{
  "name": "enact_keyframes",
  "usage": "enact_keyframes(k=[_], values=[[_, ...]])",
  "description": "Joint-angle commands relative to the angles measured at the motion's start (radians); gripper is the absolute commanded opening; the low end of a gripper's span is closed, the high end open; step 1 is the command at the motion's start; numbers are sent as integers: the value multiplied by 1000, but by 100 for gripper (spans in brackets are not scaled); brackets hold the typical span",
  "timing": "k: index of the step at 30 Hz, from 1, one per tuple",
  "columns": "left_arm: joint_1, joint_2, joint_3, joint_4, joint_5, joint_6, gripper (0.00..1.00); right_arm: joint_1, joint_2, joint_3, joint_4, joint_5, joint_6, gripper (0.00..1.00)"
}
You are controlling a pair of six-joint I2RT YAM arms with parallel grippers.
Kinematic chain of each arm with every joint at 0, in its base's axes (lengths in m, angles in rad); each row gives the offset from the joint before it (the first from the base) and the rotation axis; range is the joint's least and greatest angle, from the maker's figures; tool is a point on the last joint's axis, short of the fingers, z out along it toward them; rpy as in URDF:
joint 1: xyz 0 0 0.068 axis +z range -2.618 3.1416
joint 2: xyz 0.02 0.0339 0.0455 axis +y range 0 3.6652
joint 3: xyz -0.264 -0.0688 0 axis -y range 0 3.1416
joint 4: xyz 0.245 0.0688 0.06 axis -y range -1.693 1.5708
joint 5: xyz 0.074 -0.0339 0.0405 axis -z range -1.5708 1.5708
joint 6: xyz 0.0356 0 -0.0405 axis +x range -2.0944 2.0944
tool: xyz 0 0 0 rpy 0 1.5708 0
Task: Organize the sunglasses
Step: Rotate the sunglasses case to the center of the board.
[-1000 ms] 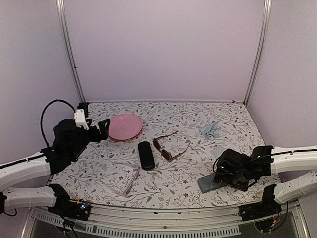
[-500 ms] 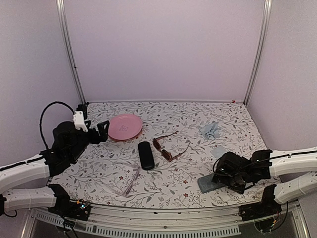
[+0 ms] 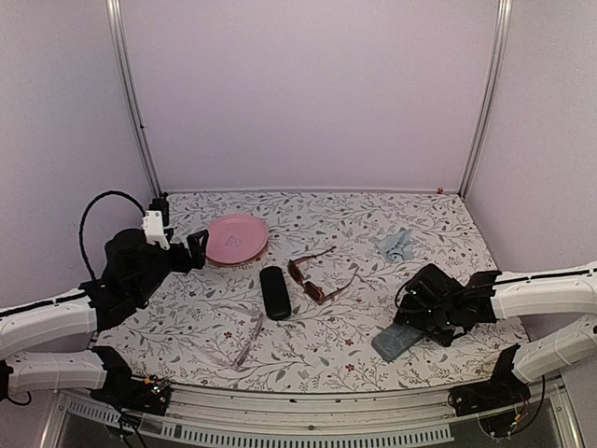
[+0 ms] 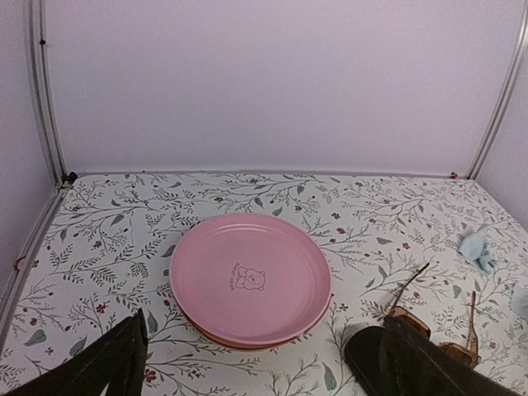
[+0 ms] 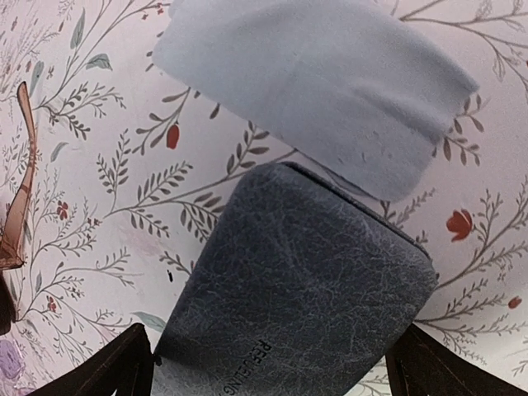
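Observation:
The reddish-brown sunglasses lie open mid-table, next to a black oblong case. One of their thin arms shows in the right wrist view, and part of the frame in the left wrist view. The pale, near-transparent sunglasses lie near the front edge, left of centre. My left gripper hangs open beside a pink plate. My right gripper hovers open over a grey-blue case, its fingers wide on either side of the case's near end.
A pale blue cloth lies just beyond the grey-blue case. A second crumpled blue cloth sits further back right. The pink plate is straight ahead of the left gripper, with the black case at its right finger. Walls enclose three sides.
My right arm has shifted left and away from the front edge, so more of the grey-blue case shows. The left arm has barely moved. Both grippers stayed open.

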Motion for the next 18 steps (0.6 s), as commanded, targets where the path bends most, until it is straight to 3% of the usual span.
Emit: enact_keyframes(k=[1,13,18], values=[[-12,18,0,43,-2,15,99,-60,65,69,98,-9,-164,99],[-14,49,13,44,-10,40,99,-95,385,334,208,-195,-477,99],[-15,48,18,35,-4,36,99,-96,411,390,151,-224,-610,99]])
